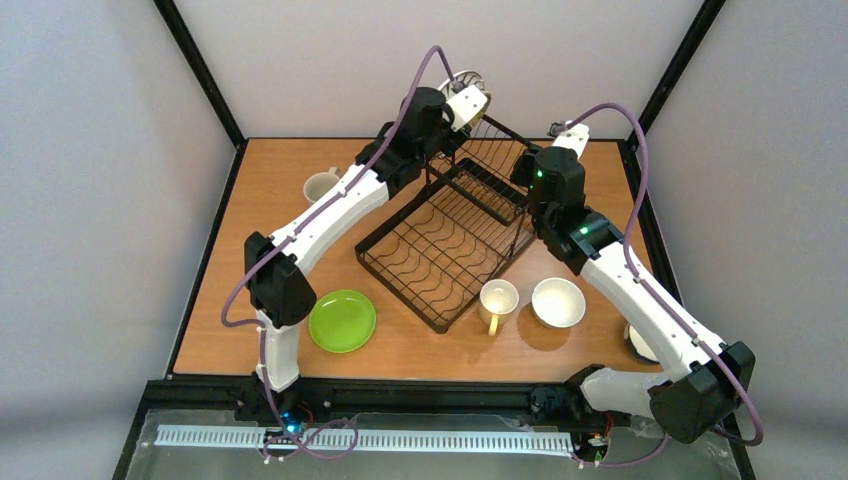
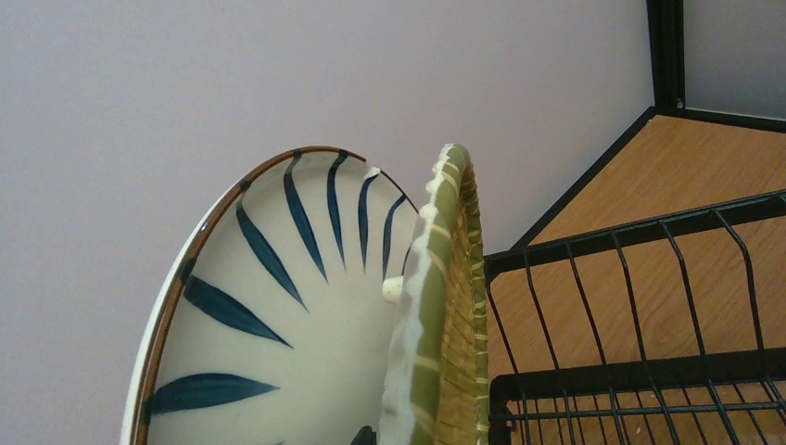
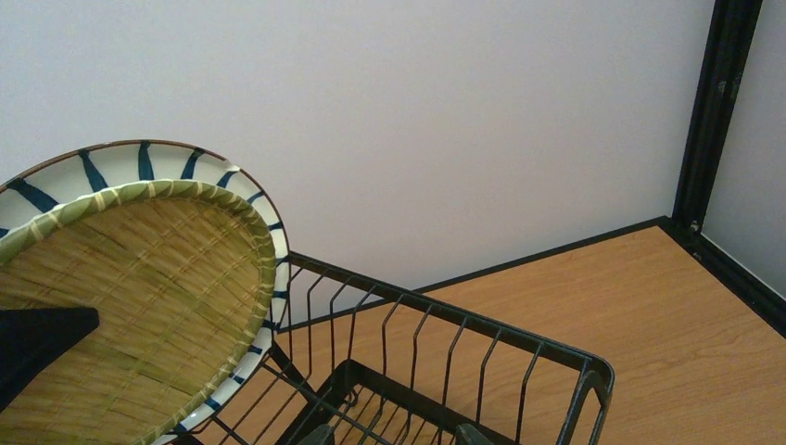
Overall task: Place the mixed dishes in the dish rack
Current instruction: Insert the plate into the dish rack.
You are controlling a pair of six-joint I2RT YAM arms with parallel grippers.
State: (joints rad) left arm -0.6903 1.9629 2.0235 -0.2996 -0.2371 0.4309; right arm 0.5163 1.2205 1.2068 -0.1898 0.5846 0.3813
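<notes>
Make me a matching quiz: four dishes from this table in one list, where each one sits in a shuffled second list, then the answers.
1 green plate
2 bamboo plate
3 bowl
4 left mug

A right of the rack, beside the right mug
B by the left arm's base
C on edge at the rack's far end
D beyond the left arm

Pairs: 1-B, 2-C, 3-A, 4-D

Black wire dish rack (image 1: 447, 250) sits diagonally mid-counter (image 1: 270, 200). L arm reaches over it to the far end, w/ L tool (image 1: 468, 103) up by a pale round plate (image 1: 466, 80) at the rack's far edge. R tool (image 1: 565, 133) is just beside the rack's far-R corner. Lime-green plate (image 1: 342, 320) lies near L arm base. One mug (image 1: 320, 186) stands far L, a 2nd mug (image 1: 497, 301) just beside the rack's near corner, w/ a white bowl (image 1: 558, 302) next to it. Another dish (image 1: 636, 345) is mostly hidden under R arm.
</notes>
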